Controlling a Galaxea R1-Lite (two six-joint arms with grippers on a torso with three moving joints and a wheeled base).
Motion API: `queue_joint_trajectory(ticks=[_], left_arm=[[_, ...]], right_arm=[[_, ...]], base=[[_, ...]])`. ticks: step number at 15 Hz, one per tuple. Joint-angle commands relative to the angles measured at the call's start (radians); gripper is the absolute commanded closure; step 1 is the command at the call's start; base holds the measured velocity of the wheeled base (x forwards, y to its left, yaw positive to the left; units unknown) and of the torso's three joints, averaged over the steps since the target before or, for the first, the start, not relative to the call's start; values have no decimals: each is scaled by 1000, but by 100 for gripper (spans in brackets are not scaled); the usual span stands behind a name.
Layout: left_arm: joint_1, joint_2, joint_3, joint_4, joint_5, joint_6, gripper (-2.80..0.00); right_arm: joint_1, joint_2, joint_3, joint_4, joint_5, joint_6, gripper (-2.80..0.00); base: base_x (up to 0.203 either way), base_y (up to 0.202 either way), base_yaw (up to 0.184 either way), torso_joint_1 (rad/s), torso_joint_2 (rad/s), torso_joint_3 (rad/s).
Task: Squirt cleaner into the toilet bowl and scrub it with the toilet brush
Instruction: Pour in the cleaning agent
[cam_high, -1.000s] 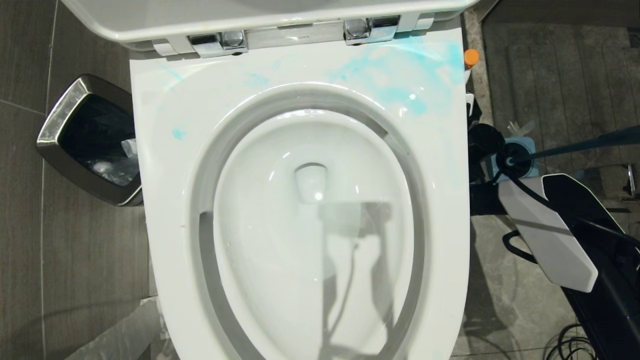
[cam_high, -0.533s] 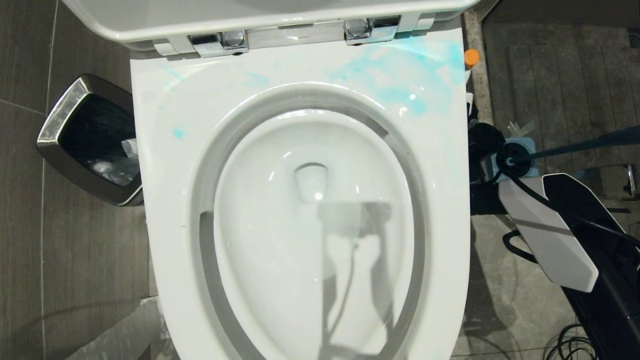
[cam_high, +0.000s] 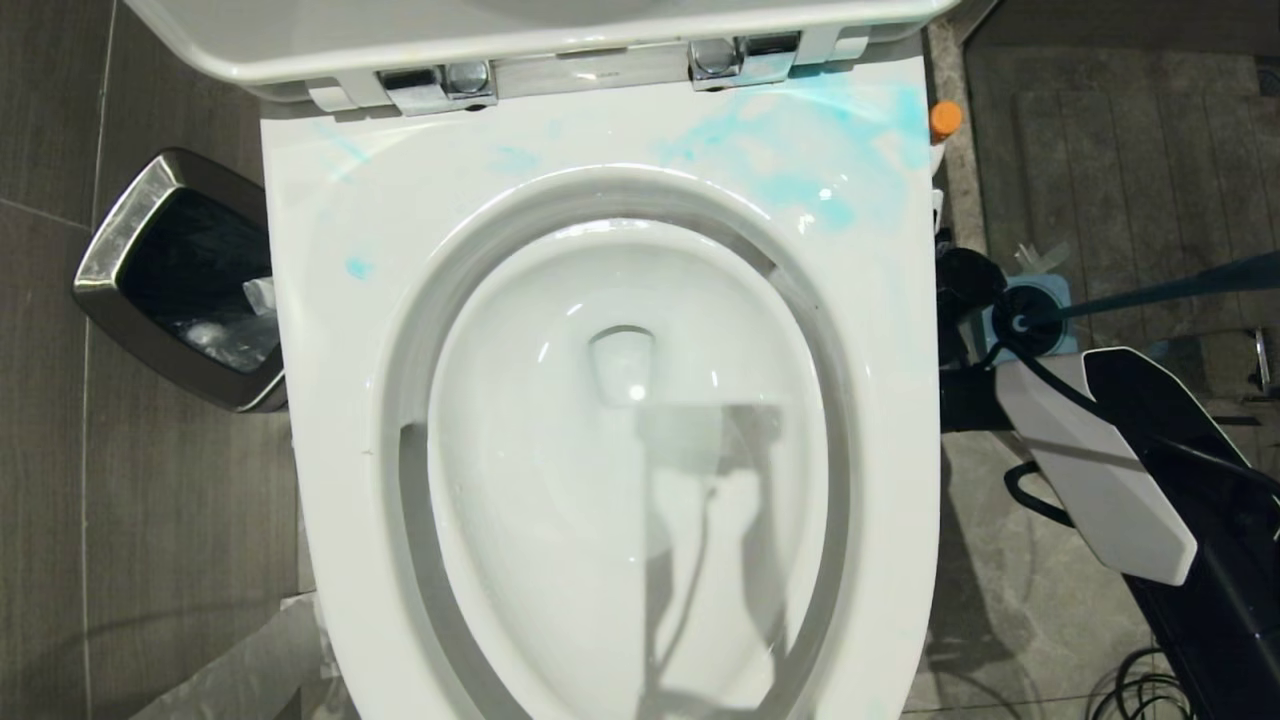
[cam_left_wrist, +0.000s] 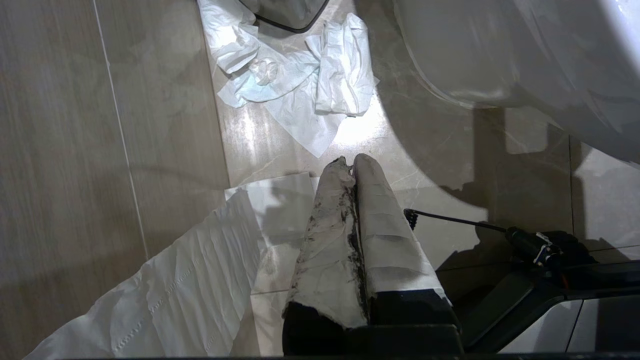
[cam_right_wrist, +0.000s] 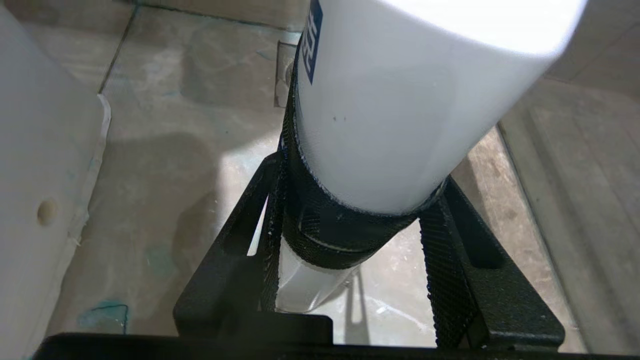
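Though half-open, right jaws against cleaner (cam_right_wrist: 400, 100)

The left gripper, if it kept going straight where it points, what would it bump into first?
Probably the floor. The left gripper, shut and holding nothing, points down at bare tile, with crumpled tissue lying just beyond. Depth is hard to judge, so it might land on the tissue instead.

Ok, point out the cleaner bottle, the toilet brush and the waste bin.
cleaner bottle (cam_high: 943, 118): head view, orange cap.
toilet brush (cam_high: 1180, 288): head view, blue-grey handle.
waste bin (cam_high: 120, 225): head view, steel rim.
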Motion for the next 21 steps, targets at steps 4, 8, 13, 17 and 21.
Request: queue_joint_trajectory(ticks=[4,8,13,17,21], left_arm=[[0,1,0,0,0,0,0],[0,1,0,0,0,0,0],[0,1,1,0,0,1,0],[0,1,0,0,0,1,0],[0,1,0,0,-1,0,0]], right_arm=[[6,-10,84,66,-2,101,0],[25,-35,150,73,-2,152,0],[30,-71,163,104,-2,175,0],[62,-86,115,107,0,191,0],[86,-81,-4,158,2,206,0]], base=[[0,0,0,0,0,0],[0,0,0,0,0,0],[0,0,0,0,0,0],[0,0,0,0,0,0],[0,0,0,0,0,0]])
